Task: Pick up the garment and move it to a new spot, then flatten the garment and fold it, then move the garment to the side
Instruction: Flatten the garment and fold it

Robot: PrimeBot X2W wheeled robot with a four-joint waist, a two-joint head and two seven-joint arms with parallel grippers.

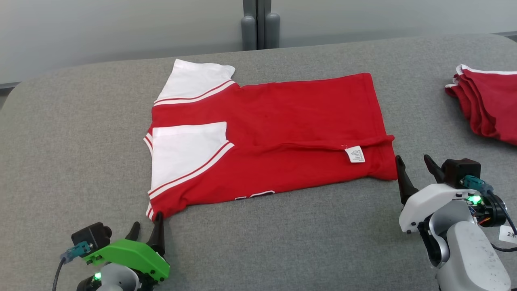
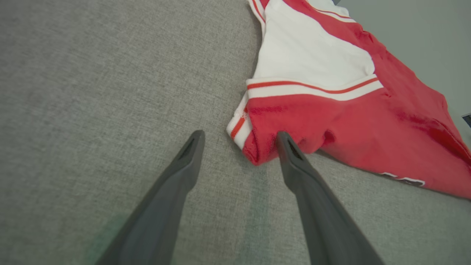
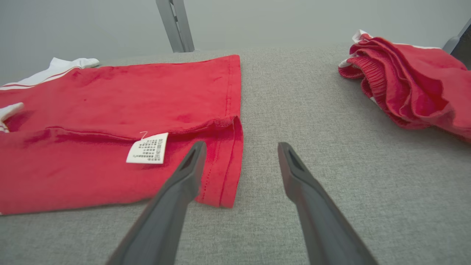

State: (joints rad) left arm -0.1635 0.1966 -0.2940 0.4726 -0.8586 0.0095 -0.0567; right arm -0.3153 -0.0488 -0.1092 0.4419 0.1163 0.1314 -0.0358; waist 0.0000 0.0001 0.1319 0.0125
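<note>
**Red-and-white jersey, part folded — both grippers empty**

At the left, the left gripper [image 1: 147,220] has its fingers spread and holds nothing. One tip sits at the jersey's near shoulder corner.

The jersey [image 1: 282,117] lies flat mid-way across the grey padded surface [image 1: 80,141], with its white sleeves to the left and its hem to the right. The near long edge appears turned over, exposing the care label [image 1: 355,154].

The right gripper [image 1: 413,158] has its fingers spread and is empty, just beside the near hem corner.

A second red garment [image 1: 488,105] is bunched at the far right, well apart.

Status, as judged: the jersey is placed and flattened, with a first fold seemingly in. Further folding and the move aside remain.

View notes — the left wrist view shows the corner's rolled lip against one finger. The right wrist view shows the doubled hem layers. The head view gives the whole outline.
</note>
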